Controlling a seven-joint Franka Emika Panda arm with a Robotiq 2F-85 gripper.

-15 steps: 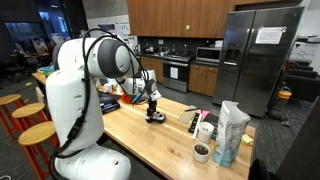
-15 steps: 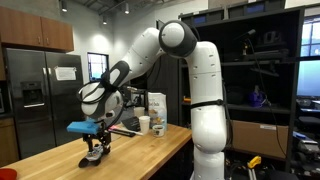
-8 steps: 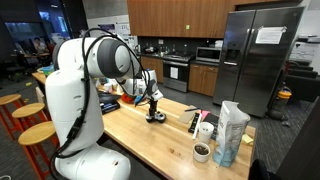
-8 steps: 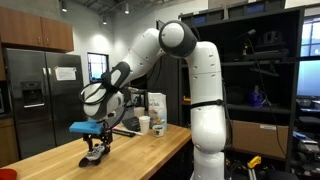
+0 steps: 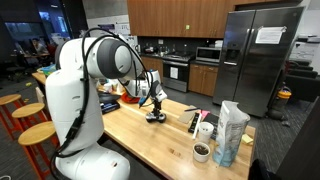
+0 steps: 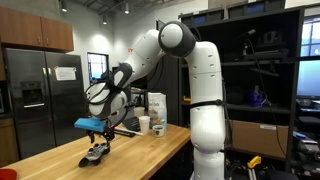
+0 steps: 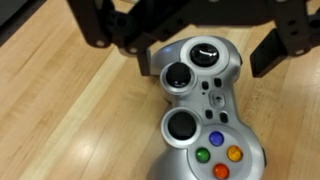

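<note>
A silver game controller with two black thumbsticks and coloured buttons lies flat on the wooden table. My gripper comes in from the top of the wrist view. It is open, and its black fingers stand on either side of the controller's upper end without touching it. In both exterior views the gripper hangs just above the controller in the middle of the table. Nothing is held.
A white and blue bag and two cups stand near one end of the table. Wooden stools line one side. The robot's white base rises at the table's edge. A steel fridge stands behind.
The jaws have spread wider. The gripper has risen slightly above the controller, which still lies flat on the table.
</note>
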